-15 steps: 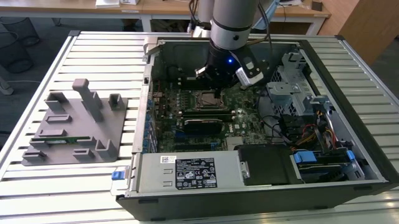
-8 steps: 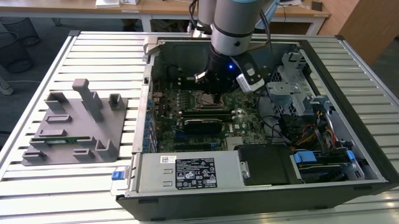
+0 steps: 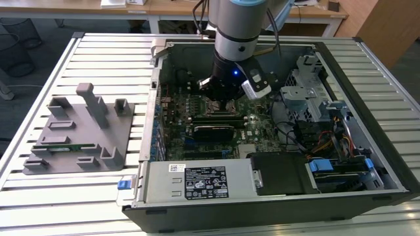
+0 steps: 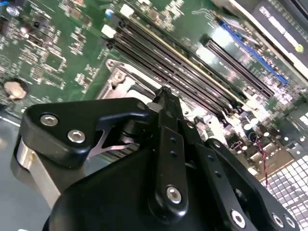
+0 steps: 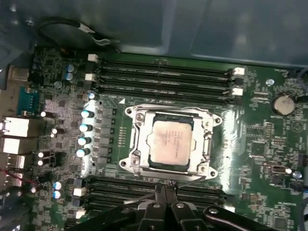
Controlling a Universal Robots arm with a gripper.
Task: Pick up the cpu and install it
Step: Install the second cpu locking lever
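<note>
Sitting in its socket (image 5: 168, 144), the cpu (image 5: 170, 142) in the first wrist view.

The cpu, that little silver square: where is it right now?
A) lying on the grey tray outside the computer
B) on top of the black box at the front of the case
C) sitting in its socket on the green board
C: in the first wrist view the cpu lies flat inside the metal socket frame on the motherboard, with the hand just beside the frame.
</note>
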